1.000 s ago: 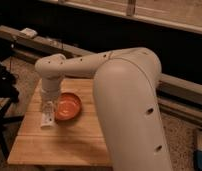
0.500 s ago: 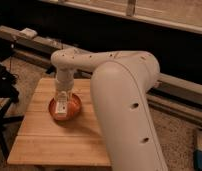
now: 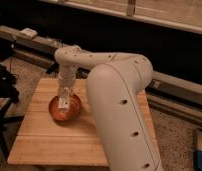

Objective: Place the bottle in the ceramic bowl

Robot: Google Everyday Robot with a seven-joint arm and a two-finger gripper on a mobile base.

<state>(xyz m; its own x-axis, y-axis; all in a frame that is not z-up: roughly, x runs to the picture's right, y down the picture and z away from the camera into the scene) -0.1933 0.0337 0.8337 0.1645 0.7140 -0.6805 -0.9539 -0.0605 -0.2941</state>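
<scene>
Over the bowl: bottle (image 3: pixel 64 101) is at the drop point, release stage.

Bottle is roughly upright under the gripper (image 3: pixel 65 93), its lower end inside the rim of the ceramic bowl (image 3: pixel 76 111) and close to the bowl floor; can't tell if it touches. Bowl sits left of centre on the wooden table (image 3: pixel 49 145), well back from every edge. The arm (image 3: pixel 114 100) reaches over from the right and comes down on the bowl from above. Whether the fingers are clamped on the bottle or already parting can't be made out from this angle. My read of the step: fingers slowly to fully open, lift straight up. A tall bottle in a shallow bowl will likely tip over; fine as long as it stays inside.
</scene>
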